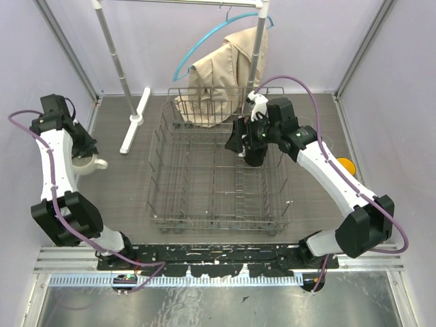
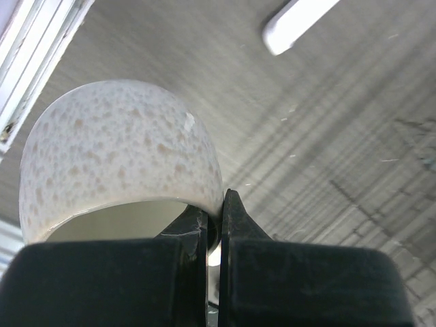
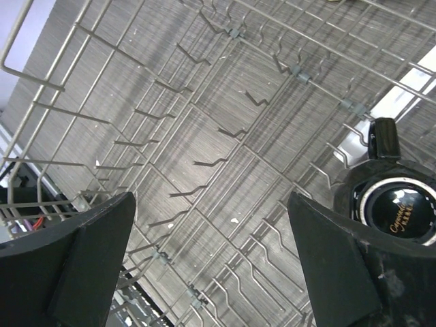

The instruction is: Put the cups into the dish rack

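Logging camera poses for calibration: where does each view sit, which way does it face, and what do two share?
Top external: above and behind the robot, looking down on dish rack, left arm, right arm.
Left wrist: on the left arm, facing the table past the left gripper, shut on the white mug's rim.
Right wrist: over the dish rack, looking down through the open right gripper at the black mug.
Shared: white mug in top and left wrist; dish rack in top and right wrist.
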{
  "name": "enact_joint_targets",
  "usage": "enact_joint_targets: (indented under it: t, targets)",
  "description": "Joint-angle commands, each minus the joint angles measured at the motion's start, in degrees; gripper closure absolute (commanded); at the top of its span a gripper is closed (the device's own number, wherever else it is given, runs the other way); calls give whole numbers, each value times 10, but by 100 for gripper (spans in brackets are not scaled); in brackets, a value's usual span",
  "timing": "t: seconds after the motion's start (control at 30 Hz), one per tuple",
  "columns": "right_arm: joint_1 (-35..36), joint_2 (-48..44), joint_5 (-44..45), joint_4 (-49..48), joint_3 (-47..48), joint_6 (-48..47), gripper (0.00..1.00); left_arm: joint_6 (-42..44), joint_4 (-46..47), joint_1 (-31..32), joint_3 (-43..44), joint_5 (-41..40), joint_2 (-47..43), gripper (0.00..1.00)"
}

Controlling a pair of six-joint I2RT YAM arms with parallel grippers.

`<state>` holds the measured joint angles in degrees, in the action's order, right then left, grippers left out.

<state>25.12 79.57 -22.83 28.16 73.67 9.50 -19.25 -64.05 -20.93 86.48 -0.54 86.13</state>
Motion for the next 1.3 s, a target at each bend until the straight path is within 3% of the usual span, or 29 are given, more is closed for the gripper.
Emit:
enact_joint_targets:
  t: [0.0,0.43,0.67,0.77,1.0,1.13,1.27]
  targets:
    - [11,5,-32,-4,39,25,1,-44,18,2,75,61,-42,100]
    - [26,36,-138,11,105,129,1,-99,-30,86,290,169,-50,100]
    - [26,37,-256,-83,92,273,2,-150,9,140,320,236,-62,100]
    - [26,35,-310,-183,58,372,2,-173,39,159,320,265,-71,100]
    - [33,44,-366,-554,-67,694,2,-234,133,241,252,323,-95,100]
    - [51,76,-358,-689,-89,825,4,-243,196,305,198,324,-108,100]
    - [60,100,-346,-756,-81,899,9,-225,262,364,149,323,-121,100]
